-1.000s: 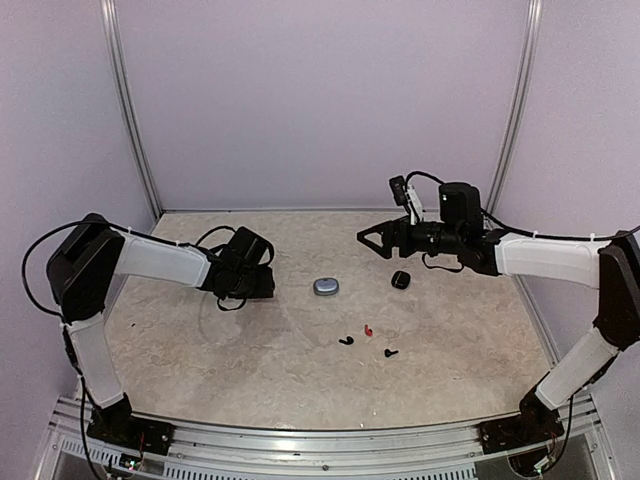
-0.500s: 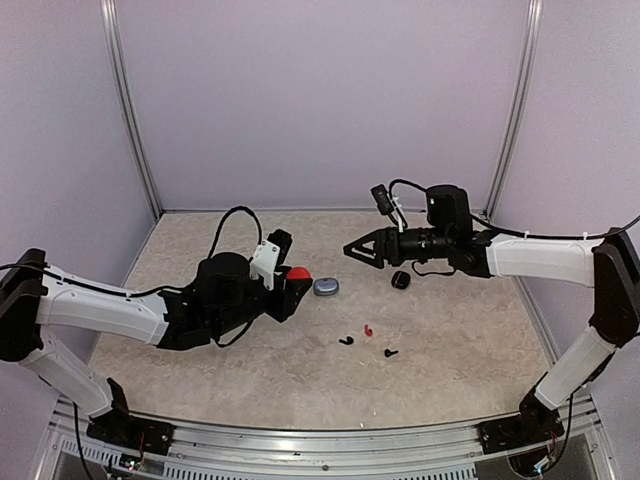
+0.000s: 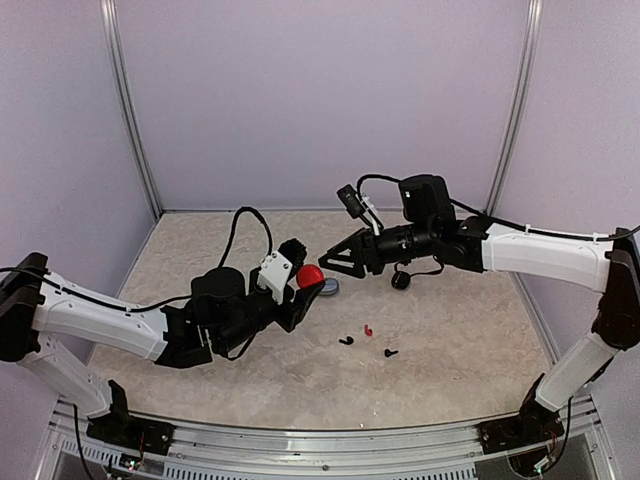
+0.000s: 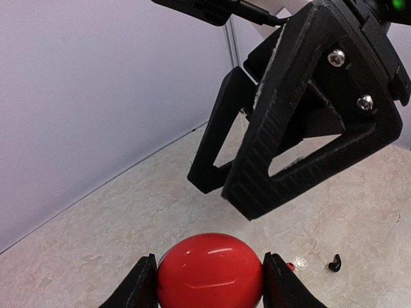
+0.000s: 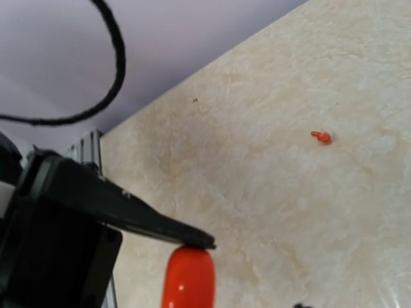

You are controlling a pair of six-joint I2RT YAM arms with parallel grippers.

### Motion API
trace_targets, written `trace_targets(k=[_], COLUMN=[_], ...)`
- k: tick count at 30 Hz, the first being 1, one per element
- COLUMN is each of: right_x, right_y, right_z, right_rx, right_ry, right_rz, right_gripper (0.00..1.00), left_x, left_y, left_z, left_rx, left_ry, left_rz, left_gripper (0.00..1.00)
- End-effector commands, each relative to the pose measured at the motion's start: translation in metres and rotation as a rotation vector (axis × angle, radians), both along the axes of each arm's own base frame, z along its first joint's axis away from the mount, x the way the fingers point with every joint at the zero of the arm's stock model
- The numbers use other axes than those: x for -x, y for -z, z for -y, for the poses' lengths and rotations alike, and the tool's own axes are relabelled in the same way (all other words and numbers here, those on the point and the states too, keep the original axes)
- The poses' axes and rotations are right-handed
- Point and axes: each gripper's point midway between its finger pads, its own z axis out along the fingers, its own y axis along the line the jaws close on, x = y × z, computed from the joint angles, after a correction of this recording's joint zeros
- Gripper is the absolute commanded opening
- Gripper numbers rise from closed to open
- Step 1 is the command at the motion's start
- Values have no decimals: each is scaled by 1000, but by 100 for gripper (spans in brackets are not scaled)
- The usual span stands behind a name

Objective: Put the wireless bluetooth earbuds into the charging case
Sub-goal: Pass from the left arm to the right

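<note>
Where the two arms meet above the table (image 3: 460, 350), the following is recorded.

Left gripper (image 4: 210, 285): partly closed and clamped on a red case (image 3: 311, 276), which is held by its two sides clear of the table.

Right gripper (image 3: 332, 262): jaws parted, nothing held between them. Its tips are placed just beside the red case and slightly above it; no contact is seen.

Red earbud (image 3: 368, 329): loose on the table, well apart from both grippers, toward the arm bases.

Black earbud (image 3: 346, 340): laid near the red one, on its left.

Second black earbud (image 3: 390, 352): laid near the red one, on its right.
</note>
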Motion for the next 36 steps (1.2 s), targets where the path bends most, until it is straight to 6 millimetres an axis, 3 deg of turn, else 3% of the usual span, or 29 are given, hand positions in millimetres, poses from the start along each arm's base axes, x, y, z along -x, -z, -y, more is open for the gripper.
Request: trace_targets(k=[1,9,16,22,28,32,36], right_x=[5,10,13,14,11,9,15], right_y=[10,26,32,24,13,5,-1], right_z=[-7,-23,-27,-27,-22,-16,-10], right_rx=[78,145,153,144,138,139,149], right_ry=[1,-10,-31,-38,-15,-7,-42], right_rz=[22,33,22,41,74,122,179], right_gripper=[57,51,35,16,11,9,7], left_x=[1,5,6,6,10,21,38], left_y=[-18,-20,-23,-23,-24,-21,-17], left_z=[2,6,4,0,-8,-15,-19], left_rx=[14,-6,4,6,22,49,76], left_ry=[-21,-22,-32,-38,-35,13,145], left_rz=[63,86,97,95,93,78,41], left_gripper=[49,49,49,61,80,83,79])
